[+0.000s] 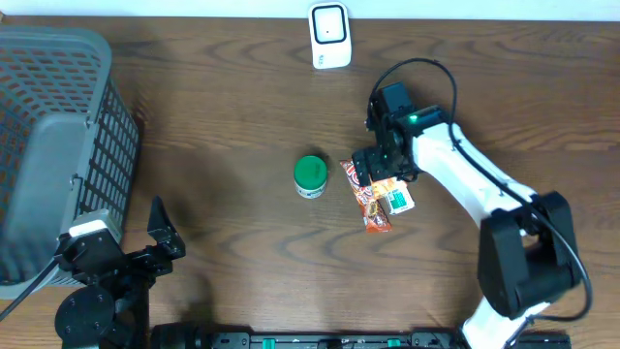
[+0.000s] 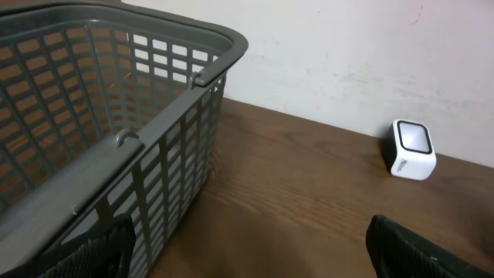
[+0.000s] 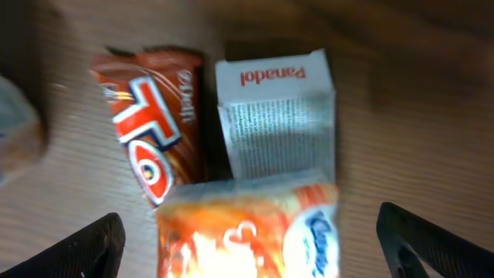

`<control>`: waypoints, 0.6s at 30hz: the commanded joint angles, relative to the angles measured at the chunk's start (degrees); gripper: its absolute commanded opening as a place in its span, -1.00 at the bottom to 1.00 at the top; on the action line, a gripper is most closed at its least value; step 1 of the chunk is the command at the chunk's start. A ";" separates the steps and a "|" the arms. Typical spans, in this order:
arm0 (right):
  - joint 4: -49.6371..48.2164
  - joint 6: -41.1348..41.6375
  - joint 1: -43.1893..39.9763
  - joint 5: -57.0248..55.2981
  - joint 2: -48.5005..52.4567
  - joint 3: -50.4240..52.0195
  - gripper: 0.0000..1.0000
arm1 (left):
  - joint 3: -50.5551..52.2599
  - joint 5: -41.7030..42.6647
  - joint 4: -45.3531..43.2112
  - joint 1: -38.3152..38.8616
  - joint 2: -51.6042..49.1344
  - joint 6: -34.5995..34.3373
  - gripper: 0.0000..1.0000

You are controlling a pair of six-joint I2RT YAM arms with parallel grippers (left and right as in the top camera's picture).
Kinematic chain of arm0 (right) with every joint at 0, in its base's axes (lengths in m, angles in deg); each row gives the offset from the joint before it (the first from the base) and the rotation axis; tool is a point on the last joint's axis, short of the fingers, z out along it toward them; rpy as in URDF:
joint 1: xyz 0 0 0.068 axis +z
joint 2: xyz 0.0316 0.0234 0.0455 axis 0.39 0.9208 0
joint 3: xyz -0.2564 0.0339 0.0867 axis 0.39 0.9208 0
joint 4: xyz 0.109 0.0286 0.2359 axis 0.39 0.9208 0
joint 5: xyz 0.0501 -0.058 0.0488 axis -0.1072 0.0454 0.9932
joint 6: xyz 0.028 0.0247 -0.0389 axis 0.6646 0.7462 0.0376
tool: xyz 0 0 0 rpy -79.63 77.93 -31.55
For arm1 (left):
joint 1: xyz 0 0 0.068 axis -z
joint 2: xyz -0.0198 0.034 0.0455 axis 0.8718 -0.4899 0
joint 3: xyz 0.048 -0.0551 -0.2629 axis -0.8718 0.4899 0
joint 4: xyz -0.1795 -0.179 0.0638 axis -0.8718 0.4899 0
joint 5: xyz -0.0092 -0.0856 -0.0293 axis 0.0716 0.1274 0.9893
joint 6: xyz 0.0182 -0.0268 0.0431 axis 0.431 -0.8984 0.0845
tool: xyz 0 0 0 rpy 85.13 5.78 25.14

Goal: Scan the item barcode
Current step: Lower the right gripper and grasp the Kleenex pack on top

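Three items lie together right of the table's middle: a brown-red snack packet [image 3: 154,123] [image 1: 373,206], a white Panadol box [image 3: 278,116] [image 1: 398,201] and an orange packet [image 3: 247,232]. My right gripper [image 3: 255,251] [image 1: 376,165] hangs over them, open. The orange packet lies between its black fingers [image 3: 85,251] without touching either one. The white barcode scanner [image 1: 329,36] [image 2: 411,149] stands at the table's far edge. My left gripper [image 2: 251,262] [image 1: 167,237] is open and empty near the front left, beside the basket.
A grey plastic basket [image 1: 58,145] [image 2: 116,116] fills the left side of the table. A small can with a green lid [image 1: 310,175] stands just left of the packets. A pale wall rises behind the scanner.
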 commanded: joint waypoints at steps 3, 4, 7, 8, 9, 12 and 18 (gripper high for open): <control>0.07 0.68 -0.17 0.22 1.75 0.39 0.99 | 0.04 -0.44 0.02 -0.28 -0.26 -0.31 0.91; 0.04 0.68 -0.17 0.22 1.75 0.39 0.99 | 0.04 -0.44 0.04 -0.28 -0.26 -0.33 0.91; 0.11 0.68 -0.20 0.22 1.86 0.39 0.99 | 0.04 -0.44 0.22 -0.28 -0.26 -0.31 0.91; 0.15 0.70 -0.22 0.22 1.92 0.39 0.98 | 0.04 -0.44 0.33 -0.28 -0.26 -0.33 0.91; 0.22 0.70 -0.28 0.24 1.92 0.39 0.93 | 0.04 -0.44 0.52 -0.28 -0.26 -0.31 0.91; 0.44 0.68 -0.42 0.24 1.92 0.39 0.63 | 0.04 -0.46 1.07 -0.28 -0.26 -0.33 0.91; 0.46 0.70 -0.39 0.24 1.92 0.39 0.47 | 0.04 -0.44 1.36 -0.28 -0.26 -0.31 0.91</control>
